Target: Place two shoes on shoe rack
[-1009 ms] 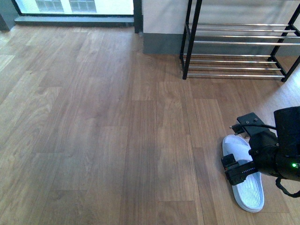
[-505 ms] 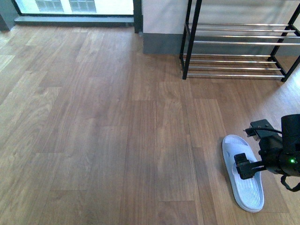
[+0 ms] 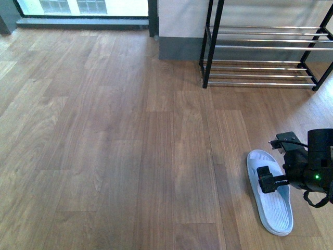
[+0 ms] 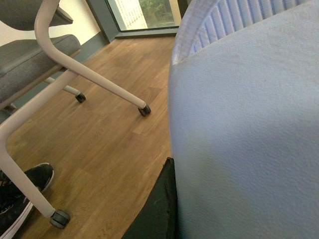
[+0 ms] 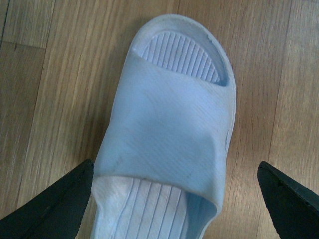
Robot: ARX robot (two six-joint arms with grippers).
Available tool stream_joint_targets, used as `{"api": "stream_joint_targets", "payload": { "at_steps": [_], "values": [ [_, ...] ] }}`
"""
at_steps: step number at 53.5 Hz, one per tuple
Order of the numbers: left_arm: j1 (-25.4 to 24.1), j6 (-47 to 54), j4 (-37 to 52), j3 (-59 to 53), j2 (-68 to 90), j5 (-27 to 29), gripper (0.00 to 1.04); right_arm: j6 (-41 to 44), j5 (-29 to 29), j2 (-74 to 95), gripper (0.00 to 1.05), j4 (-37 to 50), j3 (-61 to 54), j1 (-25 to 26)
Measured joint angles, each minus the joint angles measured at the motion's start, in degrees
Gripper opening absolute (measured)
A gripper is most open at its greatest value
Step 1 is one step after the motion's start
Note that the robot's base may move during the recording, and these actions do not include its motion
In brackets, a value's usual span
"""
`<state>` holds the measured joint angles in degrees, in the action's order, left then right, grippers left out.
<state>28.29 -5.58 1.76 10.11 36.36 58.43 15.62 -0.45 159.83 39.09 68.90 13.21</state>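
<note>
shoe rack [image 3: 260, 47]: far right against the wall, visible tiers bare, top cut off by the frame. two shoes: not seen in any view, so judged nothing placed yet and both left to do. right gripper [image 5: 175, 164]: near right, fingers spread wide, either side of a pale blue slide slipper [image 3: 273, 205] on the floor, not touching it. left gripper [image 4: 162, 204]: only a dark edge shows, shut. a pale blue surface [image 4: 244, 124] fills that view, a chair leg [image 4: 94, 74] beyond.

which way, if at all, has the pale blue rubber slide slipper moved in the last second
No. The pale blue rubber slide slipper keeps its place against the wooden floorboard seam beside it.
</note>
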Motion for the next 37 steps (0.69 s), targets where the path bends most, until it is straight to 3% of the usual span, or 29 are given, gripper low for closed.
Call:
{"api": "stream_joint_targets", "payload": {
  "at_steps": [37],
  "values": [
    [0.0, 0.0, 0.0, 0.0, 0.0, 0.0, 0.02, -3.7, -1.2, -0.8, 0.95, -4.2, 0.6, 2.2]
  ]
}}
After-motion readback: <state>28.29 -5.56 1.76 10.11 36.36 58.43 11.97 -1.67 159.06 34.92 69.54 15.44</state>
